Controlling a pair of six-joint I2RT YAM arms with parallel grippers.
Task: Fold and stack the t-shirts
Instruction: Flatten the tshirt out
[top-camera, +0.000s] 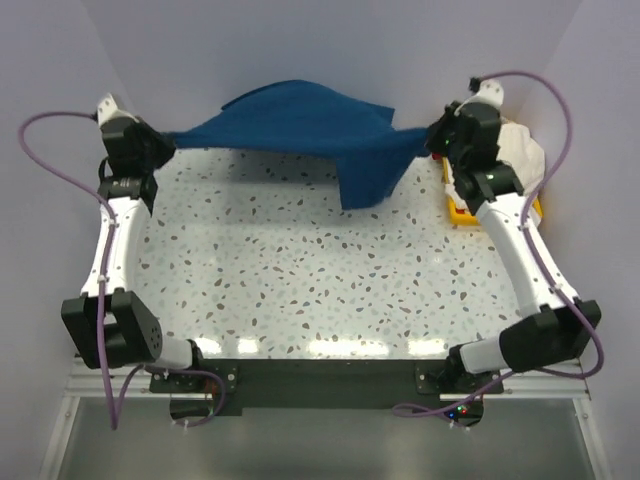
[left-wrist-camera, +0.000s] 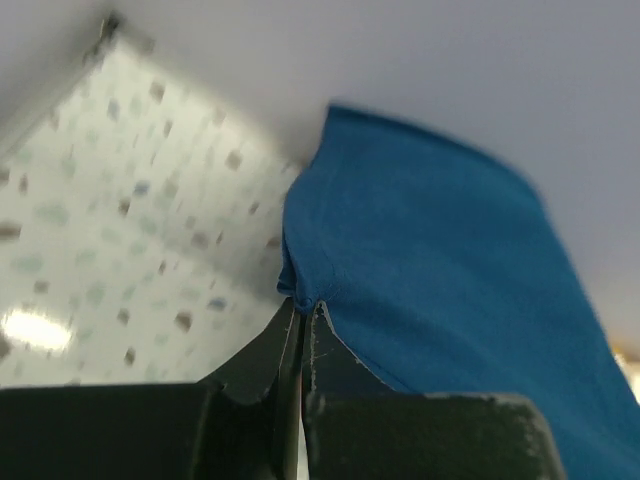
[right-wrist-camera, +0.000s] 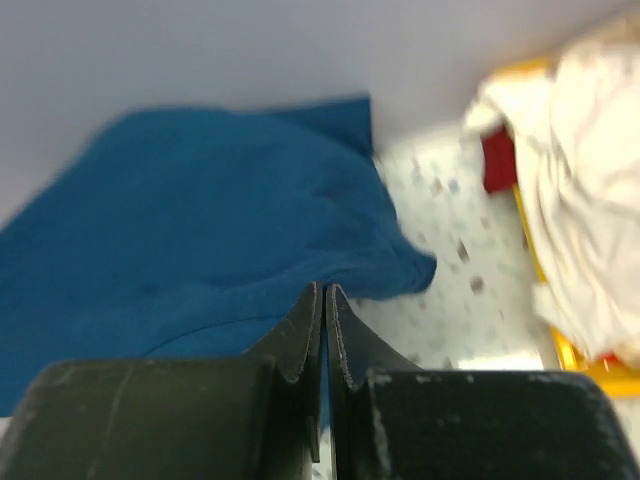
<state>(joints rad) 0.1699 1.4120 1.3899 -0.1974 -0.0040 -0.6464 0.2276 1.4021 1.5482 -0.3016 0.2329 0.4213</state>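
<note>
**Blue shirt stretched between both end effectors**

We see the left end effector (left-wrist-camera: 305, 305) pressed together on a bunched corner of the blue shirt (top-camera: 300, 125). The right end effector (right-wrist-camera: 324, 292) is likewise closed, pinching the opposite edge. The shirt hangs spread between them over the far side of the bench (top-camera: 300, 270). Its upper edge humps in the middle, and a loose flap droops toward the bench just left of the right end effector. Just right of that end effector, the cream shirt (right-wrist-camera: 590, 200) lies crumpled in a yellow tray (right-wrist-camera: 575, 365).
</note>
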